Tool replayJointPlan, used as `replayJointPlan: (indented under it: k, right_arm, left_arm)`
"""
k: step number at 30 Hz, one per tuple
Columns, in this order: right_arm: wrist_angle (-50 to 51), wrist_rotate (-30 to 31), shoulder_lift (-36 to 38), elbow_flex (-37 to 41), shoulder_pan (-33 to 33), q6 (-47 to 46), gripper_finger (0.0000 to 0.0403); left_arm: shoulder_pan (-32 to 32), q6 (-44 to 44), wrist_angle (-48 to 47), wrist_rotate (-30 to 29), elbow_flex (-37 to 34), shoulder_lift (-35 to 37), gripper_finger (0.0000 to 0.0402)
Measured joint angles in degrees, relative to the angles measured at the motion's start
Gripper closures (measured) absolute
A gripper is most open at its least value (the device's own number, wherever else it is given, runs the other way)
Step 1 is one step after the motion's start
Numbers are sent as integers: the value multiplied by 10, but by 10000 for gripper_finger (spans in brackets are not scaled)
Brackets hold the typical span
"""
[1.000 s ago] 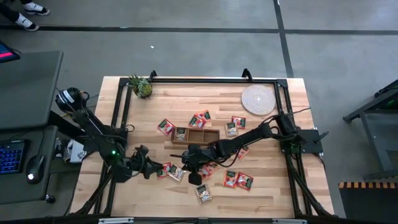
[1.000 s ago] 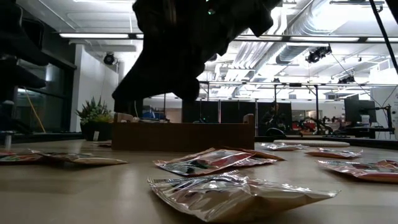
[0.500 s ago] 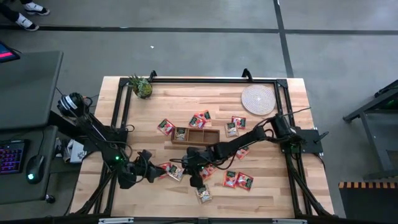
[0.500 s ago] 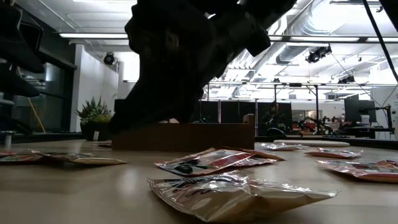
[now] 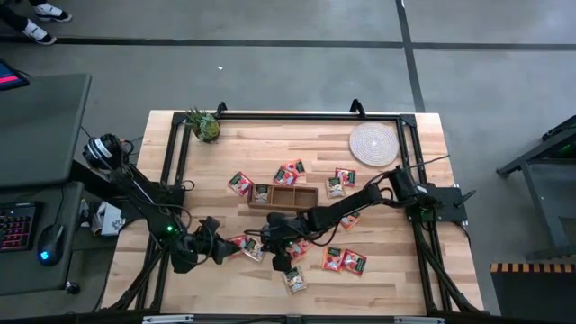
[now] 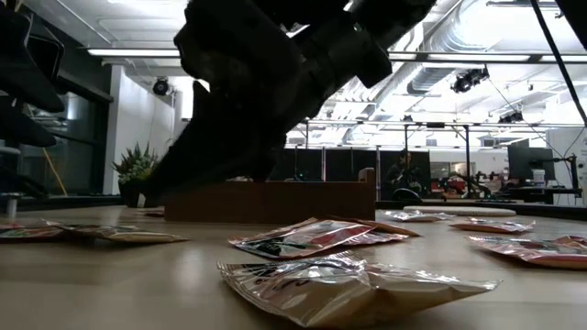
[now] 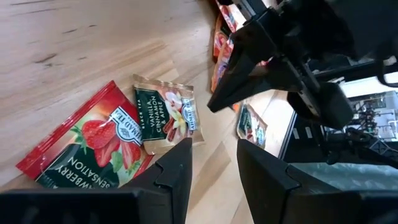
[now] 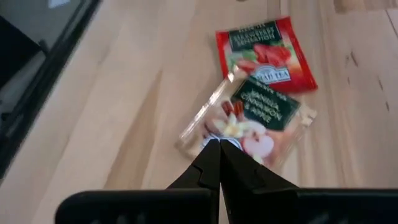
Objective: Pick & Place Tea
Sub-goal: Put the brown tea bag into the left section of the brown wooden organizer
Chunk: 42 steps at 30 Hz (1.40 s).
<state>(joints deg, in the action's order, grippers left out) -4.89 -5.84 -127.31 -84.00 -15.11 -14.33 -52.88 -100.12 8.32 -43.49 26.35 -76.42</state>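
Green-and-white square vanilla tea sachet lies flat, skewed diagonally, partly overlapping the red strawberry sachet. Right gripper clenched above it; left gripper released, empty.

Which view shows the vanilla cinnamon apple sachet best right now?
Left wrist view: the vanilla sachet lies unobstructed, its label readable. Right wrist view shows it partly behind the fingers; high view shows it tiny; low view cannot single it out.

Grey concrete floor w/ dark seam lines round the table. Left of it, a dark desk w/ lit keyboard and mouse. In the low view: long ceiling strip lights, silver ducts (right side), black-framed glazing at the back.
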Motion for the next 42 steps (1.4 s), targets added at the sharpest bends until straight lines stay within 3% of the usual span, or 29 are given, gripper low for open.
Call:
replayJointPlan:
  k: [4, 15, 23, 26, 32, 37, 42]
  right_arm:
    - [9, 23, 0, -15, 1, 9, 403]
    - [77, -2, -32, -50, 8, 25, 403]
    - [68, -20, -59, -55, 5, -6, 403]
    - [72, -16, -59, -55, 4, -6, 403]
    - [74, -14, -59, -55, 5, -16, 403]
    - [72, -11, -60, -54, 5, -16, 403]
    - [71, -10, -60, -54, 5, -21, 403]
  left_arm:
    - [0, -7, -6, 7, 0, 0, 276]
    - [0, -11, -11, 13, 0, 0, 276]
    - [4, -31, -8, 24, 0, 0, 276]
    - [19, -62, -7, 60, 0, 0, 276]
    - [66, -88, 6, 187, 0, 0, 276]
    - [112, -91, 3, 227, 0, -11, 276]
    - [150, -97, 6, 302, 0, -32, 276]
